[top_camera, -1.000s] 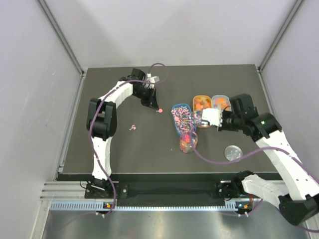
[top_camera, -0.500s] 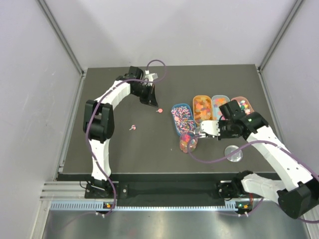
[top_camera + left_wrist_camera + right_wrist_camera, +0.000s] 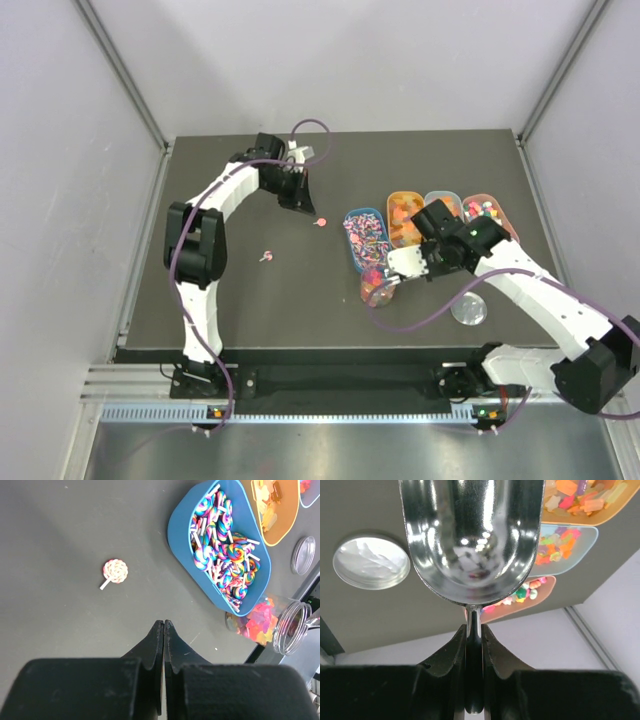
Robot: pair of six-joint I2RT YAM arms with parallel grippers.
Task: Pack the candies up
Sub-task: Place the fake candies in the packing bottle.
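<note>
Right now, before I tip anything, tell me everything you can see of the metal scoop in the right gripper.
The scoop is polished, mirror-bright metal, with a deep rounded bowl that narrows to a thin handle. The right gripper pinches that handle in its shut black jaws, and nothing else visibly touches it. It is held in the air, bowl pointing away from the wrist, close beside the clear jar. The bowl looks empty apart from reflections. A small dark speck at its bottom is unclear.
</note>
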